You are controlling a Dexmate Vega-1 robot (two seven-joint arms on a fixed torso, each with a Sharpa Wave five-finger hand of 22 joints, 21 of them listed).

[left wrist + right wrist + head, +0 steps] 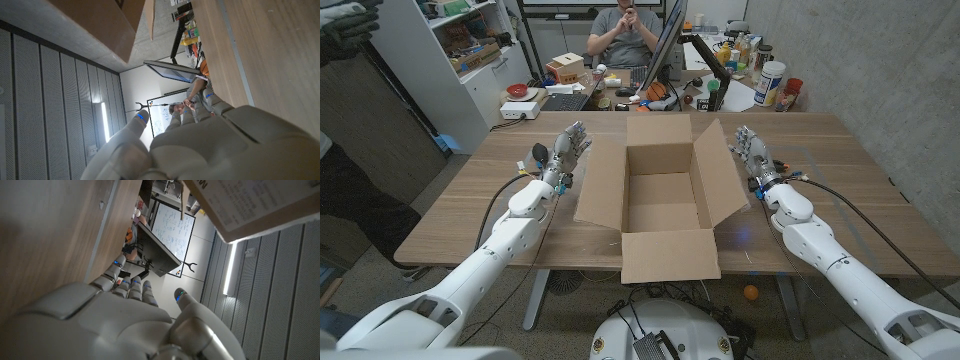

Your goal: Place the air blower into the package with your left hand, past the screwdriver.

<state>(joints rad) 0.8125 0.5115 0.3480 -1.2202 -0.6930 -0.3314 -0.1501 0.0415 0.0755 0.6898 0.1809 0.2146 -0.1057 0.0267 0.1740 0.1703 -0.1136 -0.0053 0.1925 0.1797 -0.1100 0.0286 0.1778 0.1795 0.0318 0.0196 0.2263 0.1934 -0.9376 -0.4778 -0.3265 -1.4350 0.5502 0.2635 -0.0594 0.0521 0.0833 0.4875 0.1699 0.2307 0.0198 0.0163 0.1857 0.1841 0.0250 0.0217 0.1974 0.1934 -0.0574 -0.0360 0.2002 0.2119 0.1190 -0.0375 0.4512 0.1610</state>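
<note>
An open cardboard box, the package, stands at the middle of the wooden table with its flaps folded out; its inside looks bare. My left hand stands upright beside the box's left flap, fingers apart and holding nothing. A small dark object lies on the table just outside that hand; I cannot tell whether it is the air blower. My right hand stands upright by the right flap, fingers apart, nothing in it. The left hand's palm and the right hand's palm show close up.
A person sits behind the table's far edge by a monitor. Bottles and jars and desk clutter stand beyond the far right corner. Cables trail over the table from both wrists.
</note>
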